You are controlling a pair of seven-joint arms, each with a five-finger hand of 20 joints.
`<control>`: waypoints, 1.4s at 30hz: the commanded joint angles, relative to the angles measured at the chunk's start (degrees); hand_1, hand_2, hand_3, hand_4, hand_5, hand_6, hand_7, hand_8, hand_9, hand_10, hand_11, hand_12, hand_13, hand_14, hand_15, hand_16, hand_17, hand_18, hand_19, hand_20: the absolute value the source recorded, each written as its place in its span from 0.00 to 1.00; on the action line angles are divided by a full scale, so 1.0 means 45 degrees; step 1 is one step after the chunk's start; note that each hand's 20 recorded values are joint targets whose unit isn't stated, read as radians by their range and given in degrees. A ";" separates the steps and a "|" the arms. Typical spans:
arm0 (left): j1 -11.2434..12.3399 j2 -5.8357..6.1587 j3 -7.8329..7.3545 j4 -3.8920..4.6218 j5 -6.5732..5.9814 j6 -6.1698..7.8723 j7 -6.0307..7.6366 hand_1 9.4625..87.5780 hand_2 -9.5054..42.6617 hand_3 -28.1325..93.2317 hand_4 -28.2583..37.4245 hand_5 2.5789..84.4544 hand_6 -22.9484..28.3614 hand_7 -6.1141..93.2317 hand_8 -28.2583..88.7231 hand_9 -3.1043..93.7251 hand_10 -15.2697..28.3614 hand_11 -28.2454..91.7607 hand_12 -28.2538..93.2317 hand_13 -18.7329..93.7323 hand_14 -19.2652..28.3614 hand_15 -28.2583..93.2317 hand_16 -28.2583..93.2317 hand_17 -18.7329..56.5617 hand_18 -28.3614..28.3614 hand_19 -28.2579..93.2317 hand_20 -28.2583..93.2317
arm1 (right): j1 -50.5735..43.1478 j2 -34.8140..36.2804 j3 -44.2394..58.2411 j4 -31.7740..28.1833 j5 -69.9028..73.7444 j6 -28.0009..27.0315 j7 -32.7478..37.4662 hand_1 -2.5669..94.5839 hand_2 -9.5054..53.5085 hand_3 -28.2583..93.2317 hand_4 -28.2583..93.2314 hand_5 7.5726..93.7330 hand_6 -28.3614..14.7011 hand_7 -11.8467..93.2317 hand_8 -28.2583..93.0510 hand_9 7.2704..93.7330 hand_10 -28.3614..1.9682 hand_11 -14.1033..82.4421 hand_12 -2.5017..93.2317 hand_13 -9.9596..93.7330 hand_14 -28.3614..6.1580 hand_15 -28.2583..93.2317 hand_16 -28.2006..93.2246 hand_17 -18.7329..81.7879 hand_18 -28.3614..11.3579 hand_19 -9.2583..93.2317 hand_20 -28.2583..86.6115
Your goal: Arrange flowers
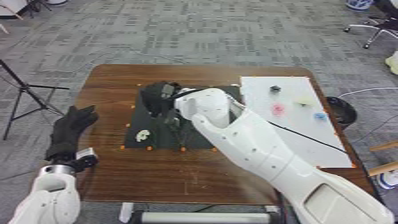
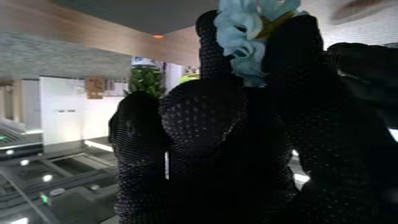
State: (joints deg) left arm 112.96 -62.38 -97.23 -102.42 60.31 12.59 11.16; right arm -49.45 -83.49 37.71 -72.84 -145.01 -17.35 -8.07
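In the head view my right hand (image 1: 158,99) is above the back left of the dark mat (image 1: 140,120). The right wrist view has the right hand (image 2: 209,115) with its fingers pinching a pale blue flower (image 2: 242,37). My left hand (image 1: 69,129) lies off the table's left side, its fingers relaxed and holding nothing. A cream flower (image 1: 143,135) rests on the mat's left part. On the white sheet (image 1: 293,145) are a dark flower (image 1: 275,89), a pink flower (image 1: 278,109), a pale yellow flower (image 1: 304,101) and a blue flower (image 1: 320,116). The right wrist hides the mat's middle.
A dark round bowl (image 1: 345,111) stands beyond the table's right edge. My right forearm crosses the white sheet's lower left, and a thin black cable runs over the sheet. A black tripod (image 1: 31,95) stands on the floor at the left.
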 commanded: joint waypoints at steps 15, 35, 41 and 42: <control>-0.0023 -0.0160 0.0033 -0.0142 0.0054 -0.0096 0.0085 0.12 0.44 0.72 0.00 0.58 0.54 0.18 0.19 0.54 0.70 0.40 0.33 0.51 0.78 0.38 0.24 0.34 0.71 0.32 0.38 | -0.0786 -0.0391 0.0009 0.0314 -0.0206 0.1288 0.1283 0.60 0.13 0.66 0.11 0.72 0.76 0.28 0.22 0.77 0.71 0.23 0.17 0.92 0.75 0.75 0.50 0.74 0.34 1.00 0.73; 0.0124 -0.0259 -0.0046 -0.0092 0.0151 -0.0386 0.0023 0.12 0.43 0.72 0.00 0.58 0.54 0.18 0.19 0.54 0.70 0.40 0.33 0.51 0.78 0.38 0.24 0.34 0.71 0.32 0.38 | -0.0411 -0.0025 0.0089 0.0051 0.0118 -0.0024 0.1497 0.46 0.13 0.73 0.12 0.55 0.71 0.26 0.15 0.57 0.55 0.22 0.15 0.88 0.72 0.75 0.49 0.71 0.33 1.00 0.69; 0.0032 -0.0215 0.0063 -0.0109 0.0156 -0.0330 -0.0159 0.12 0.43 0.72 0.00 0.58 0.54 0.18 0.19 0.54 0.70 0.40 0.33 0.51 0.78 0.38 0.24 0.34 0.71 0.32 0.38 | 0.0357 0.0387 -0.0452 -0.0345 0.1405 0.0528 0.2098 0.45 0.11 0.75 0.12 0.52 0.73 0.26 0.15 0.54 0.54 0.22 0.15 0.88 0.72 0.75 0.48 0.71 0.33 1.00 0.68; 0.0020 -0.0201 0.0096 -0.0122 0.0150 -0.0310 -0.0188 0.12 0.43 0.72 0.00 0.58 0.54 0.18 0.19 0.54 0.70 0.40 0.33 0.51 0.78 0.38 0.24 0.34 0.71 0.32 0.38 | 0.0478 0.0506 -0.0588 -0.0457 0.1695 0.0712 0.2228 0.44 0.10 0.75 0.12 0.50 0.73 0.26 0.15 0.52 0.53 0.21 0.15 0.88 0.72 0.75 0.48 0.71 0.33 1.00 0.68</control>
State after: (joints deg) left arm 113.11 -63.15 -97.37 -102.58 60.72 11.37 11.41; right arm -51.85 -83.16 36.62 -72.09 -141.70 -17.13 -0.92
